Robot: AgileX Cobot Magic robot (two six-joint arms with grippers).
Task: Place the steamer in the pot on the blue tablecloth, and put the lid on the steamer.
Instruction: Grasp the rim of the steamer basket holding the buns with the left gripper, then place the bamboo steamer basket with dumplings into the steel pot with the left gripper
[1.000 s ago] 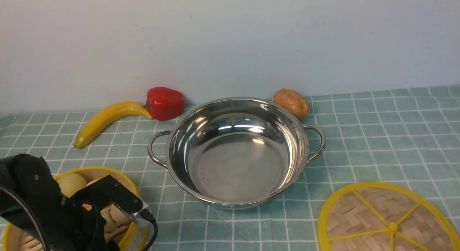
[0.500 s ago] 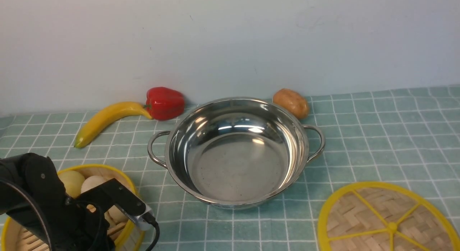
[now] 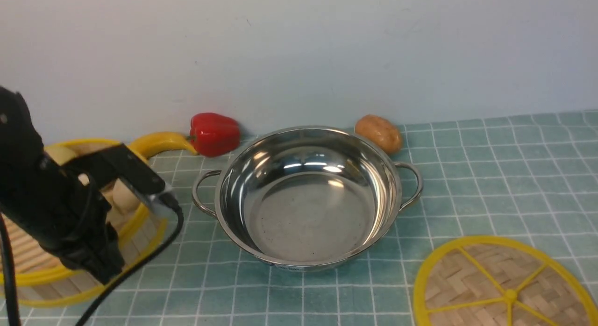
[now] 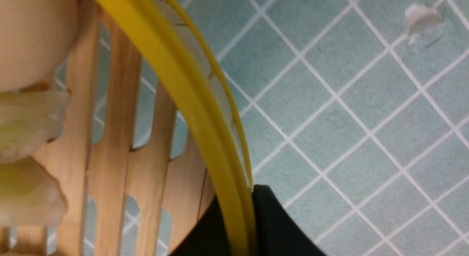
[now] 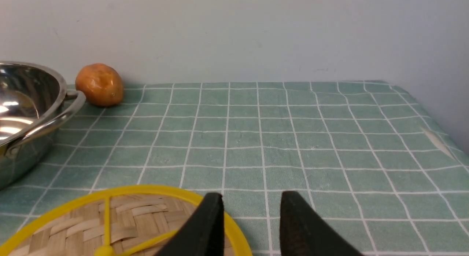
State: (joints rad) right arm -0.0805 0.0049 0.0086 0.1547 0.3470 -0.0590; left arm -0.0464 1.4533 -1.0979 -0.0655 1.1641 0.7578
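Teal tablecloth (image 3: pixel 490 176), white grid; steamer (image 3: pixel 28 260) yellow-rimmed; pepper (image 3: pixel 214 133) red; lid (image 3: pixel 502 288) woven, yellow spokes.

The jaws stand apart at the edge of the lid (image 5: pixel 139 219), with the pot (image 5: pixel 29 98) and a potato (image 5: pixel 99 84) beyond.

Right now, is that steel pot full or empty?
Empty: the pot shows its bare steel floor; the steamer is outside, to its left.
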